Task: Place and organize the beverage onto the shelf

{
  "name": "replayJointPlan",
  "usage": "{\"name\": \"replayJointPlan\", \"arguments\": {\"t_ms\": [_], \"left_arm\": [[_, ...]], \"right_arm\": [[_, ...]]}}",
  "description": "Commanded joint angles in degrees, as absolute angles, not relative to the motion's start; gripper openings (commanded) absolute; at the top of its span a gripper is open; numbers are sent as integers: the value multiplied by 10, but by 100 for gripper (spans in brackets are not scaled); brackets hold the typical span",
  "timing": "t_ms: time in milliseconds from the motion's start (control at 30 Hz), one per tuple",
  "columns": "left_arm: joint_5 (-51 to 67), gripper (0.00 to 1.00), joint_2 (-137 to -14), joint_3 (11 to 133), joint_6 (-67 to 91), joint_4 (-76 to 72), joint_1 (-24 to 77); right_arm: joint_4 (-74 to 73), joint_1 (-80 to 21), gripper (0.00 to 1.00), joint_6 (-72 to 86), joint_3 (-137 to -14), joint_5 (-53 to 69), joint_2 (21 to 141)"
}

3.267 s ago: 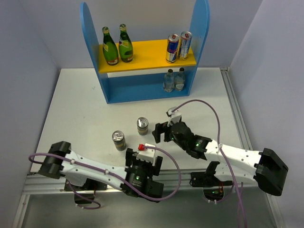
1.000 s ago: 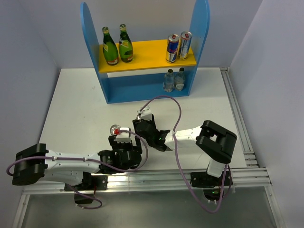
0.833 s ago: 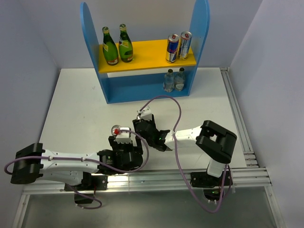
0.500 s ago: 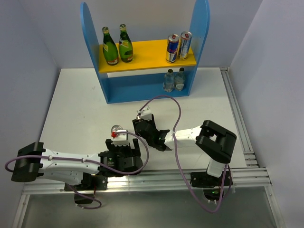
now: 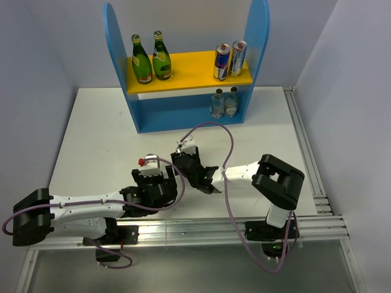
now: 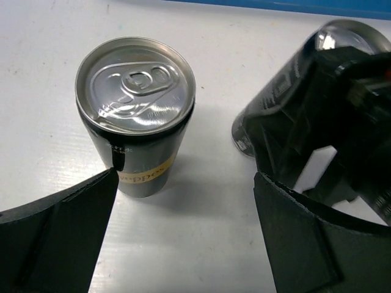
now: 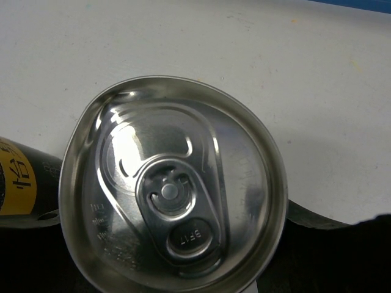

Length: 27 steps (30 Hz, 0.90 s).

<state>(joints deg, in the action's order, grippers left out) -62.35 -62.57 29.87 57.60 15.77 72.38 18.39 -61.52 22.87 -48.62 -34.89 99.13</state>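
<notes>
A blue shelf [image 5: 177, 114] with a yellow upper board carries two green bottles [image 5: 142, 59] with yellow labels at left, two blue-and-silver slim cans [image 5: 222, 61] with red marks at right and two clear bottles [image 5: 224, 102] below, all on a white table [image 5: 98, 134]. Nearer, the left can [image 6: 135, 116] is black with a yellow band of dark lettering and a bare silver lid, while the right can [image 7: 171, 183] shows a silver lid over a dark body. The left arm [image 5: 85, 206] and right arm [image 5: 241, 174] are white with black joints, each trailing a purple cable [image 5: 211, 124].
</notes>
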Motion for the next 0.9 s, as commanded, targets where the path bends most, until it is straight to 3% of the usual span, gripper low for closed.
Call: {"name": "replayJointPlan", "arguments": {"t_ms": [0, 800, 867], "left_arm": [[-595, 99, -637, 289, 528, 82, 693], [-521, 99, -760, 301, 412, -98, 488], [-518, 94, -775, 301, 405, -121, 481]], "right_arm": [[203, -604, 0, 236, -485, -372, 965], [220, -579, 0, 248, -470, -354, 967], [220, -579, 0, 249, -469, -357, 969]]}}
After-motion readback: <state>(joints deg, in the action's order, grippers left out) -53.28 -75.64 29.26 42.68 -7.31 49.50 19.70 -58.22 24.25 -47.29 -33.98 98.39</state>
